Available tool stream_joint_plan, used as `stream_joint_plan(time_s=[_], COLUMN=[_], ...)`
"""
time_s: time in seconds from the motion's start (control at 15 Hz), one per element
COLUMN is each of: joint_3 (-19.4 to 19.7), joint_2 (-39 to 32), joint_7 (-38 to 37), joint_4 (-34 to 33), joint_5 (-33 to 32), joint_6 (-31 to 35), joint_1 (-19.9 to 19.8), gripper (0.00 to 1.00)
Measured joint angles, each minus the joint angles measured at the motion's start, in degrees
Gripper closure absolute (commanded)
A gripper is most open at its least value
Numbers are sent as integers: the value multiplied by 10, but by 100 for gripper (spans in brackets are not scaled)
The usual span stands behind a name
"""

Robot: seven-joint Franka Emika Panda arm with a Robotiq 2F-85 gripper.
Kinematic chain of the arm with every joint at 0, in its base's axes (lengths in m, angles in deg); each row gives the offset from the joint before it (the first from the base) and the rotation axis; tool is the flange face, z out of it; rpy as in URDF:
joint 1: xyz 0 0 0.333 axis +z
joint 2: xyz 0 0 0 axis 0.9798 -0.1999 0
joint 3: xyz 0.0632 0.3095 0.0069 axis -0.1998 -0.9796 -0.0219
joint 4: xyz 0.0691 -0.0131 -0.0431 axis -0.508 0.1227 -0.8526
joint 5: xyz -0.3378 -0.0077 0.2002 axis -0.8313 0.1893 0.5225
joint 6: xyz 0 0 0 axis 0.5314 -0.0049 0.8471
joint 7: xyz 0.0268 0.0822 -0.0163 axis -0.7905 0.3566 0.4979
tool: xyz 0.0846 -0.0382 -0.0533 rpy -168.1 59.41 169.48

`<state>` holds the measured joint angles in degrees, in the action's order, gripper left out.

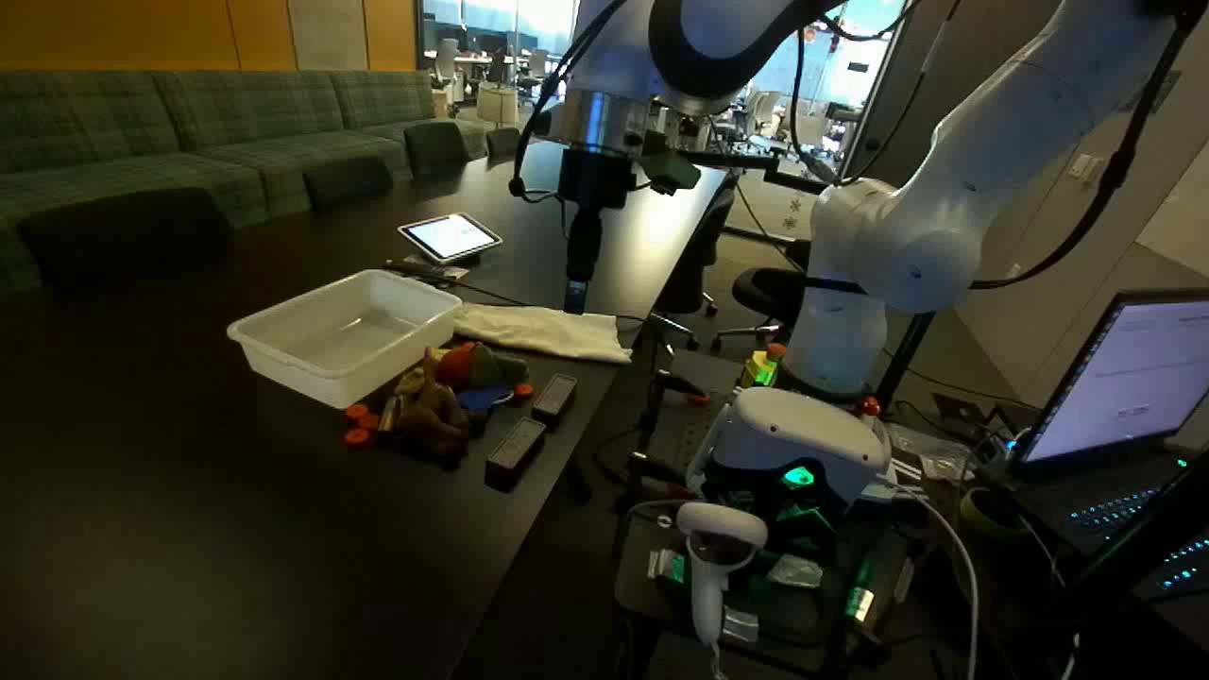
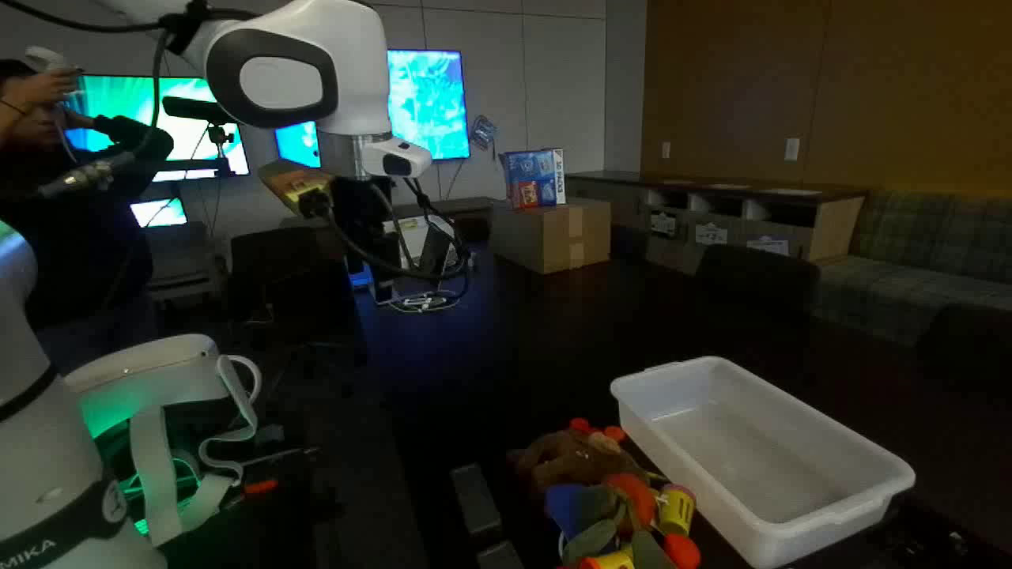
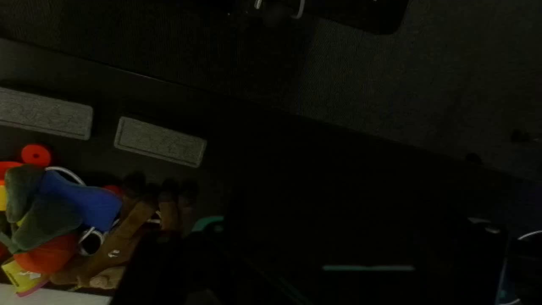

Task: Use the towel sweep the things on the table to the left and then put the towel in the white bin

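- at left in an exterior view, the white rectangular plastic bin (image 1: 345,340) stands on the dark smooth surface (image 1: 283,529)
- small round orange-red lids (image 1: 357,436) lie near its front corner
- a brown plush toy (image 1: 430,413) touches soft red, green and blue toys (image 1: 489,368)
- two dark grey oblong boxes (image 1: 517,449) lie beside these
- the cream cloth towel (image 1: 548,332) lies flat, its left end just beside the bin
- the black end effector (image 1: 575,297) hangs raised, set wide in the dim wrist view

Plaid couch (image 1: 80,123), orange wall (image 1: 113,36)
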<state>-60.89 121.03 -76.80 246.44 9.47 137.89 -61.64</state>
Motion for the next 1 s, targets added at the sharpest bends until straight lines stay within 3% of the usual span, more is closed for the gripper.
stream_joint_plan(time_s=[0.47,0.6,0.8,1.0], joint_3=[0,1,15,52], joint_2=[-1,-11,-56,-140], joint_7=[0,1,13,51], joint_4=[0,0,2,-1], joint_5=[-1,-16,-70,-121], joint_6=[0,12,89,201], joint_1=[-2,-18,-72,-130], gripper=[0,0,0,0])
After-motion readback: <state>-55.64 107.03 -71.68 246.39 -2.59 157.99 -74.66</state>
